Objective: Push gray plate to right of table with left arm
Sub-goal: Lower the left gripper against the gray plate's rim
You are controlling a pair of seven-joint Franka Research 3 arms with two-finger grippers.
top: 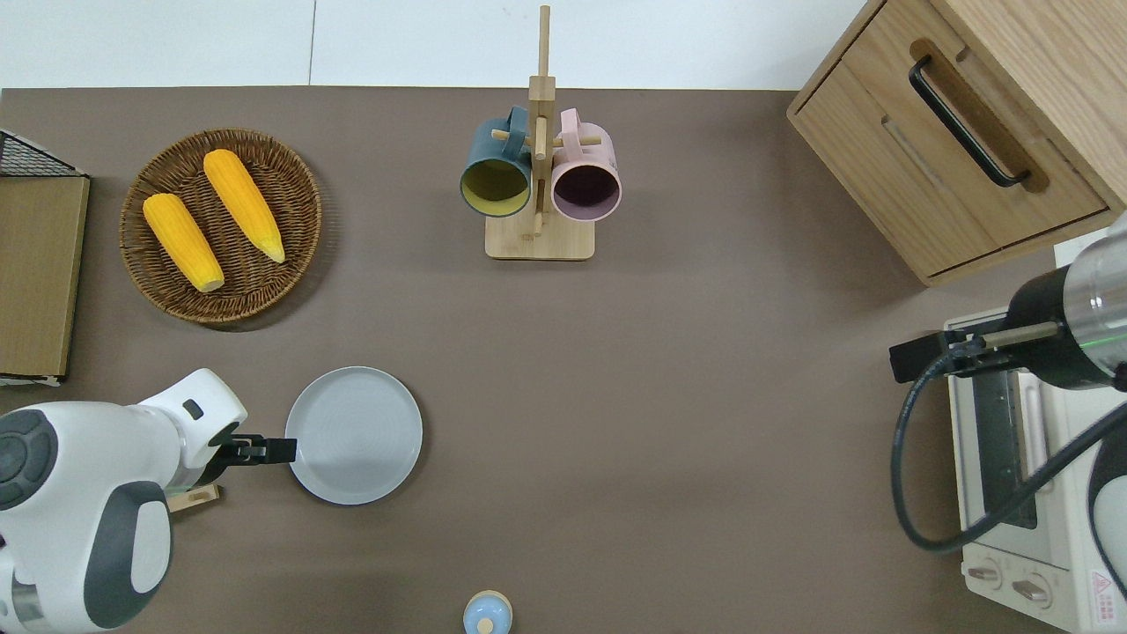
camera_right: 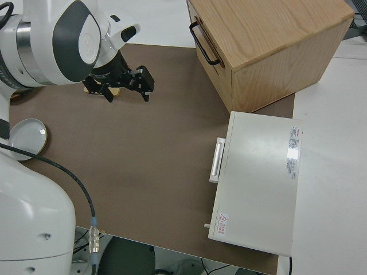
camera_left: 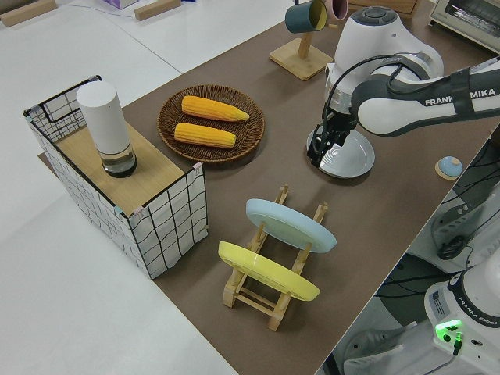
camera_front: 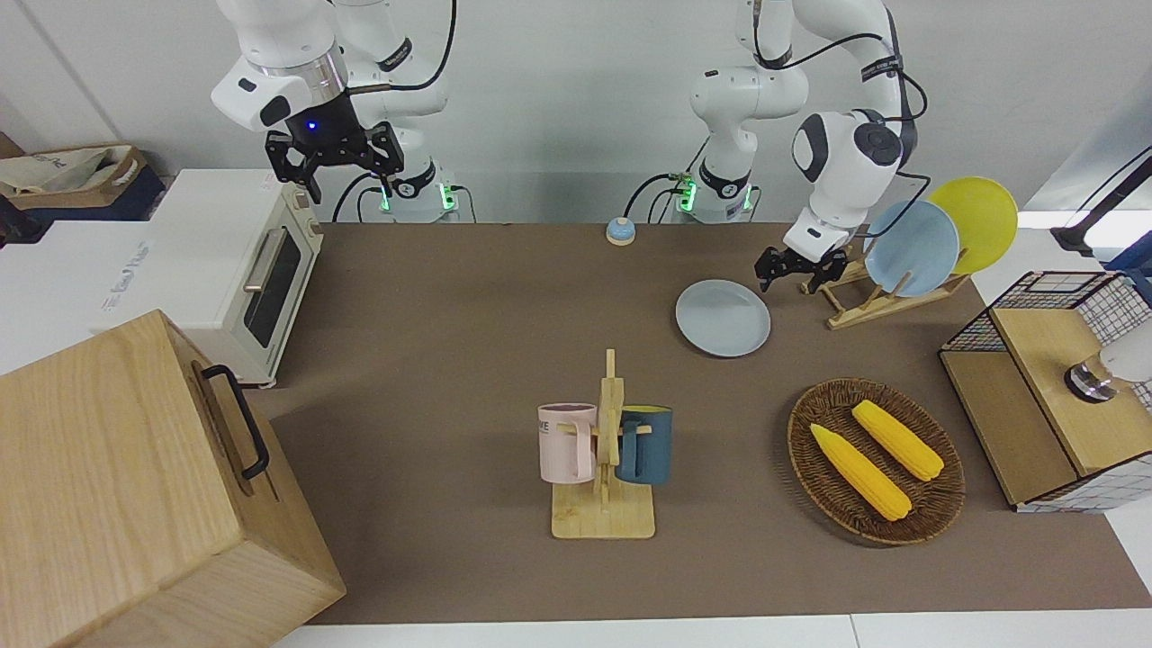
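Note:
The gray plate point(top: 354, 435) lies flat on the brown table point(top: 704, 396), toward the left arm's end; it also shows in the front view point(camera_front: 723, 317) and the left side view point(camera_left: 344, 154). My left gripper point(top: 283, 450) is low beside the plate, its fingers open and pointing toward the right arm's end. Its tip is at the plate's rim on the side toward the left arm's end, seen too in the front view point(camera_front: 767, 268) and the left side view point(camera_left: 316, 155). My right gripper point(camera_front: 335, 169) is parked and open.
A wooden rack point(camera_front: 868, 301) holds a light-blue plate point(camera_front: 911, 247) and a yellow plate point(camera_front: 976, 223). A wicker basket with corn point(top: 220, 224), a mug stand point(top: 539, 176), a small bell point(top: 487, 614), a wooden cabinet point(top: 960, 132), a toaster oven point(camera_front: 243, 270) and a wire crate point(camera_front: 1053, 387) stand around.

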